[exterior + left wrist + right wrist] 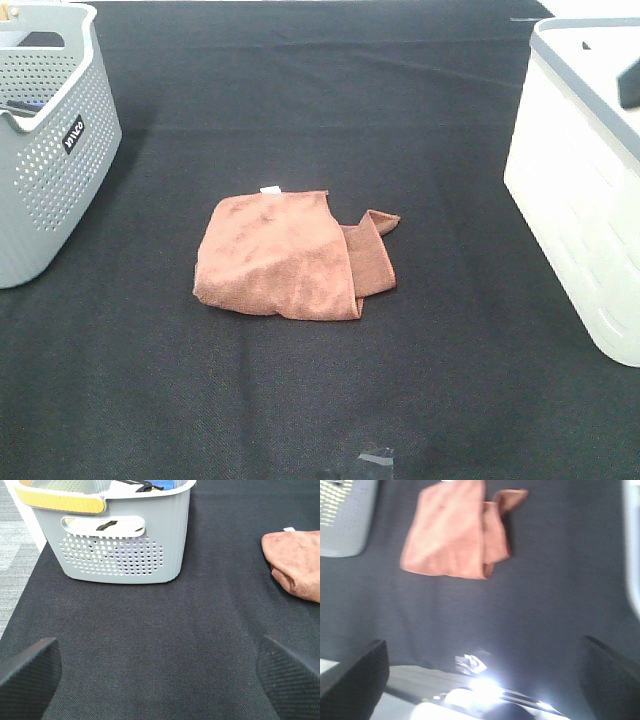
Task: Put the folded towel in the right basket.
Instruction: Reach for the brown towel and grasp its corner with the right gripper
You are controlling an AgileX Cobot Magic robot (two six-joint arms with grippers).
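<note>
The folded brown towel (pixel 290 255) lies on the black tablecloth in the middle of the exterior view, a loose corner sticking out on its right. It also shows in the left wrist view (pixel 297 562) and, blurred, in the right wrist view (pixel 455 530). The white right basket (pixel 590 170) stands at the right edge. Of the arms, only a fingertip of the right gripper shows in the exterior view. My left gripper (pixel 160 675) is open and empty, fingers wide apart above bare cloth. My right gripper (pixel 485 675) is open and empty, well short of the towel.
A grey perforated basket (pixel 45 130) stands at the left, holding some items; it also shows in the left wrist view (pixel 120 535). A piece of tape (pixel 375 458) lies near the cloth's front edge. The black cloth (pixel 320 100) covers the table.
</note>
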